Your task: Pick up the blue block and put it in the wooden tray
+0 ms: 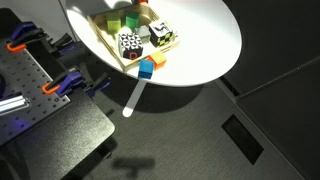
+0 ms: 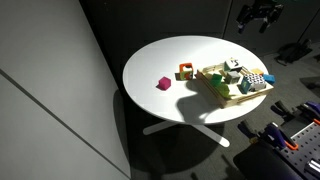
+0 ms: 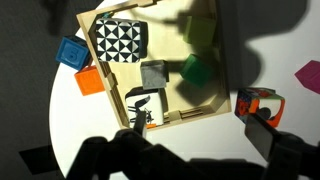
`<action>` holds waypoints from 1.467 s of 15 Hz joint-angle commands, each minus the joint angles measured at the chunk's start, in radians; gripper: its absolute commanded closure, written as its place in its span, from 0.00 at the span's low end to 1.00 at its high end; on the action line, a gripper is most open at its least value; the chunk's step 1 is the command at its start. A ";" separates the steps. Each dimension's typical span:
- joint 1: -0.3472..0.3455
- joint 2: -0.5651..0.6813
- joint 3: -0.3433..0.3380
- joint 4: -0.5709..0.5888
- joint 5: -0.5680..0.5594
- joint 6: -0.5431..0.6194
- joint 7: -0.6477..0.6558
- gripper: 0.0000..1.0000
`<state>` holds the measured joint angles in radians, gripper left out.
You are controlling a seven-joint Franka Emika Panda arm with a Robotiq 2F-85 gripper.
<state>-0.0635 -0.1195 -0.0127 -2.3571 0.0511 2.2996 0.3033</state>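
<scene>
The small bright blue block [image 3: 70, 50] lies just outside the wooden tray [image 3: 200, 113] rim, fingers [image 3: 268, 135] spread apart.

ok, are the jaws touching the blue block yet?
Apart. An exterior view shows the gripper hanging high above the table, clear of everything on it. The blue block lies on the table surface.

The round white table [image 2: 160, 60] carries the wooden tray [image 3: 200, 115] below the gripper [image 2: 257, 14]. In the wrist view, the blue block [image 3: 70, 50] and an orange block [image 3: 90, 81] lie to its left, a pink piece [image 3: 308, 75] to its right.
</scene>
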 commanded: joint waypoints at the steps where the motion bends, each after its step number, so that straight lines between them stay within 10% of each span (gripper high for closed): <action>1: -0.023 0.033 -0.036 -0.011 -0.019 0.066 -0.046 0.00; 22: -0.081 0.209 -0.141 0.008 -0.049 0.161 -0.081 0.00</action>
<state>-0.1471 0.0716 -0.1490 -2.3598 0.0197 2.4666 0.2122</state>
